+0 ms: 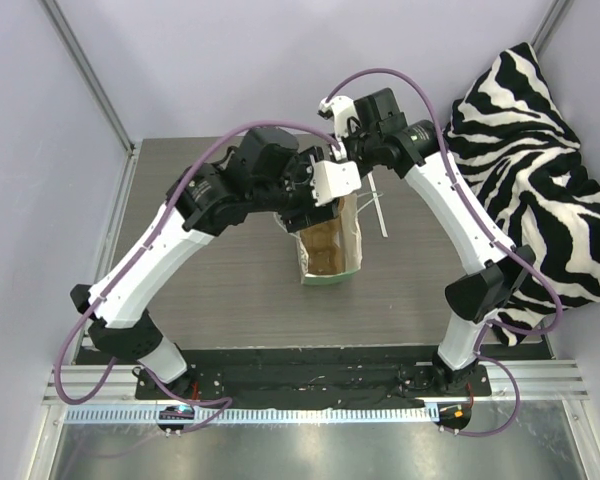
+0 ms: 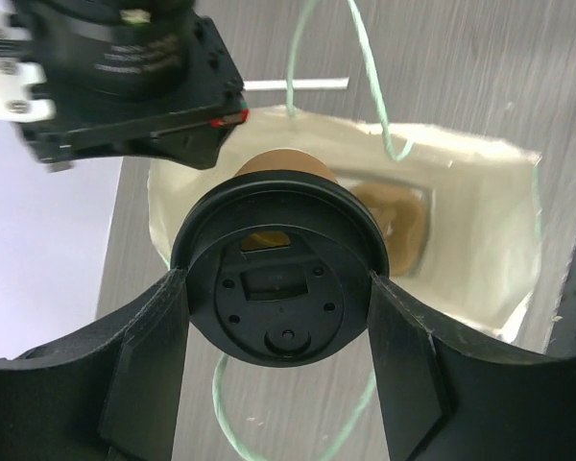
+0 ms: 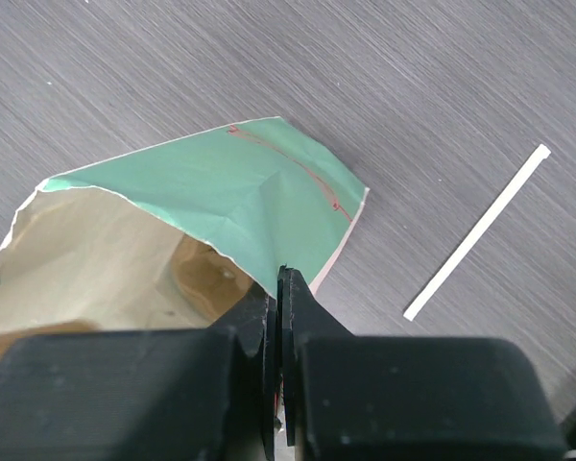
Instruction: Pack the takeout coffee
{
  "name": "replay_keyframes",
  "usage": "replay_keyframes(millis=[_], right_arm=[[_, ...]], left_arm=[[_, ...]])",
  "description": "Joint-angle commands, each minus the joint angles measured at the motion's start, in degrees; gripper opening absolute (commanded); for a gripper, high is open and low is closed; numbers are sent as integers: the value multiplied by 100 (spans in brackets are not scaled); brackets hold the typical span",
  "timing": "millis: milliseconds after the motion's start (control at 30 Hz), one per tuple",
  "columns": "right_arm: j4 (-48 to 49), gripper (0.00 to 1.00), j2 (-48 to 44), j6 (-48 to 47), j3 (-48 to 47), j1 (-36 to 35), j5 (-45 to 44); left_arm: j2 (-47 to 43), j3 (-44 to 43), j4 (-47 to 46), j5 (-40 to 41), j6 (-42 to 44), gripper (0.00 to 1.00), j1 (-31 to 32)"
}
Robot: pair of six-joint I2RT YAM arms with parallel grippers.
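My left gripper (image 2: 276,317) is shut on the takeout coffee (image 2: 278,264), a tan cup with a round black lid, and holds it just above the open mouth of the mint-green paper bag (image 2: 461,221). The brown pulp carrier (image 2: 394,221) lies at the bottom of the bag. My right gripper (image 3: 278,288) is shut on the bag's rim (image 3: 240,206) and holds it open. In the top view the bag (image 1: 330,255) stands mid-table under both wrists; the left gripper (image 1: 295,205) is at its far left edge and the right gripper (image 1: 335,180) at its far rim. The cup is hidden there.
A white paper strip (image 3: 475,233) lies on the table right of the bag, also in the top view (image 1: 378,212). A zebra-striped cushion (image 1: 540,170) fills the right side. The bag's string handles (image 2: 365,67) stick out on opposite sides.
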State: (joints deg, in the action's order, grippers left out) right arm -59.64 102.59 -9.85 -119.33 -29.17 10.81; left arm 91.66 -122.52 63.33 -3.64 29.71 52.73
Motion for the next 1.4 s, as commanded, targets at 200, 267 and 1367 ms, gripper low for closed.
replay_keyframes(millis=[200,267,1367], right_arm=[[93,1,-590,387,322,-203,193],[84,1,-582,422,340,-195,264],[-127,1,-327,448,516,-98,1336]], left_arm=[[-367,1167,-759,575,1061,21,71],[-447,1590,-1111,627,1246,22,97],[-148,3533,-2000,381,2522,17,-219]])
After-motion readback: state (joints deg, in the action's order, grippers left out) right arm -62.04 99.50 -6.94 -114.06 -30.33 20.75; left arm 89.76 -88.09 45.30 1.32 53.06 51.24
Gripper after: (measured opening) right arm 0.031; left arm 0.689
